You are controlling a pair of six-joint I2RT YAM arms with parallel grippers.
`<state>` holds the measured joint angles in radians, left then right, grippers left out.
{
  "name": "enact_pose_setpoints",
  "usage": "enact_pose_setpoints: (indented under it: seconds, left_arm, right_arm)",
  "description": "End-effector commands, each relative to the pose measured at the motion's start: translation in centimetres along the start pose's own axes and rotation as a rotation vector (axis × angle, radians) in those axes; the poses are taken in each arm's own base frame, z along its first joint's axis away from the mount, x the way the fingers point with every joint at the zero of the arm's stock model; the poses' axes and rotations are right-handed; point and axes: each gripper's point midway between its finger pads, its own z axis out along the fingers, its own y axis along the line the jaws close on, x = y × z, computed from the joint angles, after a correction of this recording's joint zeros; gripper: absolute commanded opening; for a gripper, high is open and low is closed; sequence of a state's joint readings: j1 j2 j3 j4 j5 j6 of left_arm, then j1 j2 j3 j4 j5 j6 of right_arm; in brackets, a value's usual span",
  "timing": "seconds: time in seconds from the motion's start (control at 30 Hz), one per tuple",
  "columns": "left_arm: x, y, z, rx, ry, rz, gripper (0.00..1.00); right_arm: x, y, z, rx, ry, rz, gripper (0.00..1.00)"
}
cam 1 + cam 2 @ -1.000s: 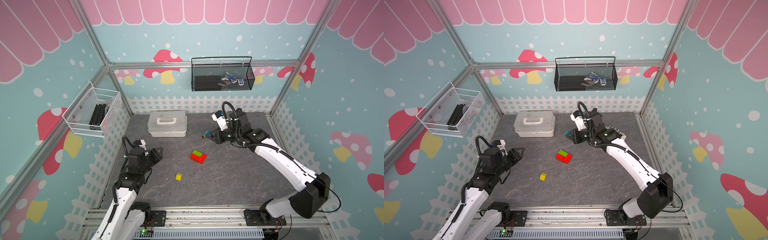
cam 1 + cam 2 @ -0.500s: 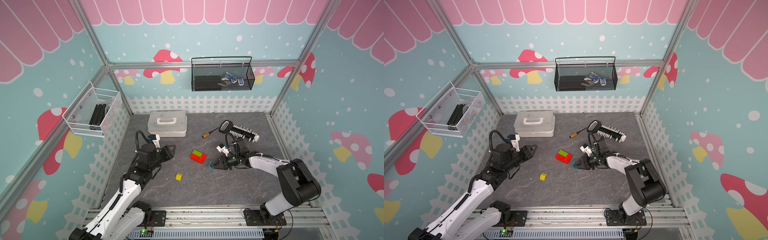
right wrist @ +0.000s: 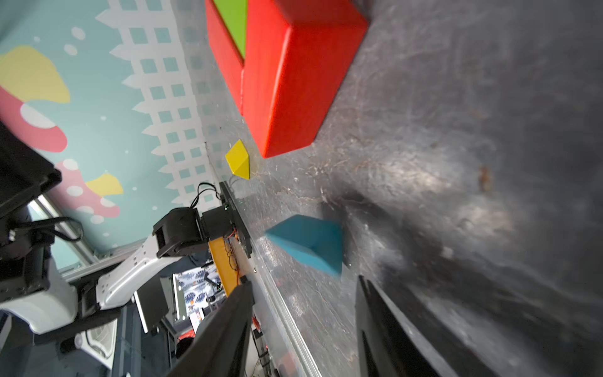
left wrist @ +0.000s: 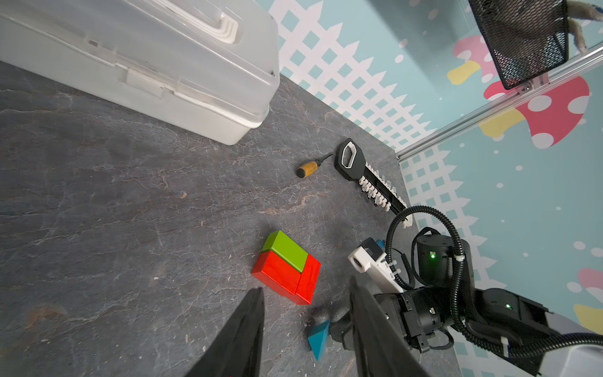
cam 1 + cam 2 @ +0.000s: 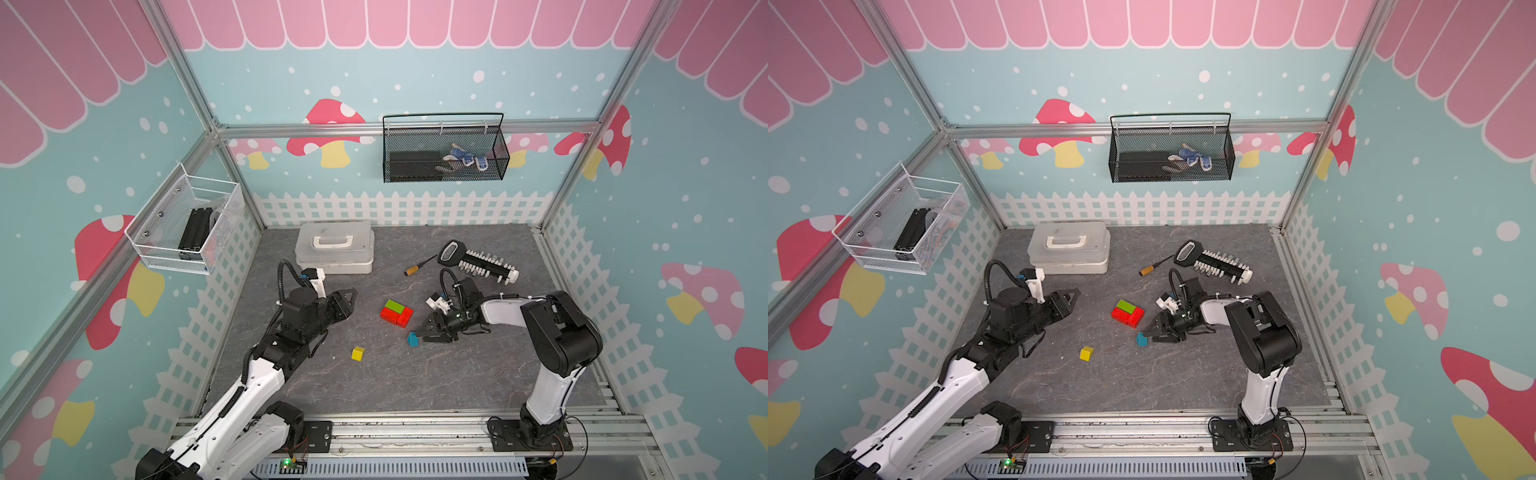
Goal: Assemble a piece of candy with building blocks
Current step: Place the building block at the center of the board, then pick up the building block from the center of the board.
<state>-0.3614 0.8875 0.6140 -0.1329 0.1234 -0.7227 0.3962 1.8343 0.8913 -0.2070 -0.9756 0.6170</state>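
On the dark grey slate-look table [image 5: 374, 386], the left fingers [image 4: 244, 336] and right fingers [image 3: 225, 333] both stand parted and empty. Mid-table, the body of two glossy red bars and one green bar [image 5: 395, 313] looks joined. The blue triangular block [image 5: 412, 339], just beyond the right fingers, and the small yellow block [image 5: 357, 353], well apart, are not yet attached.

Left gripper [image 5: 350, 300] jaws apart, empty; right gripper [image 5: 420, 335] low, jaws apart, empty.

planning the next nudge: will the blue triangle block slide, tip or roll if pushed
The blue triangle block looks solid and glossy, so it is probably stiff and light. Flat-faced, it should slide, not roll. Its sloped faces might slip from a pinch.
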Motion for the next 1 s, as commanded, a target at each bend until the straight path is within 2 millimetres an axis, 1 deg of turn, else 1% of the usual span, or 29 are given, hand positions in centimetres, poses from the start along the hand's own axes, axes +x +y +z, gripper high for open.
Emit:
enact_pose_setpoints:
  seconds: [0.0, 0.1, 0.17, 0.2, 0.27, 0.33, 0.37, 0.43, 0.47, 0.53, 0.67, 0.8, 0.97]
  left_arm:
    - [-0.2, 0.3, 0.2, -0.013, -0.017, -0.002, 0.46]
    - [0.1, 0.4, 0.5, -0.015, -0.003, -0.001, 0.45]
    - [0.3, 0.5, 0.5, -0.019, 0.0, -0.003, 0.45]
    - [0.3, 0.6, 0.6, -0.022, 0.001, -0.003, 0.45]
    - [0.4, 0.6, 0.6, -0.023, 0.002, 0.001, 0.45]
    - [0.4, 0.8, 0.6, -0.028, -0.002, 0.004, 0.44]
    - [0.5, 0.9, 0.6, -0.033, -0.004, 0.006, 0.43]
    - [0.7, 1.2, 0.5, -0.04, -0.003, 0.007, 0.42]
    - [0.7, 1.4, 0.5, -0.045, -0.007, 0.004, 0.42]
    - [0.8, 1.4, 0.4, -0.043, -0.009, -0.001, 0.42]
    - [1.0, 1.4, 0.1, -0.04, -0.007, -0.001, 0.42]
    - [1.0, 1.6, -0.1, -0.047, -0.015, -0.001, 0.42]
    - [0.9, 1.5, -0.3, -0.049, -0.013, 0.002, 0.42]
  right_arm:
    - [1.7, -2.4, -0.7, 0.143, 0.039, 0.005, 0.54]
    - [1.5, -3.0, -2.2, 0.274, -0.006, -0.031, 0.54]
    - [0.9, -2.2, -3.8, 0.349, -0.057, -0.092, 0.54]
    - [0.5, -1.5, -4.6, 0.376, -0.086, -0.128, 0.54]
    - [0.2, 0.8, -5.8, 0.437, -0.138, -0.229, 0.49]
    - [0.2, 3.0, -6.2, 0.532, -0.181, -0.363, 0.45]
    - [0.4, 4.2, -6.0, 0.592, -0.193, -0.442, 0.43]
    - [0.9, 5.6, -5.3, 0.679, -0.196, -0.555, 0.43]
    - [1.0, 5.8, -4.8, 0.706, -0.196, -0.577, 0.43]
    - [1.1, 5.6, -3.8, 0.722, -0.189, -0.582, 0.44]
    - [1.1, 4.4, -2.2, 0.78, -0.137, -0.574, 0.45]
    - [0.7, 4.7, -0.9, 0.815, -0.116, -0.603, 0.5]
    - [0.3, 5.9, 1.1, 0.846, -0.094, -0.664, 0.52]
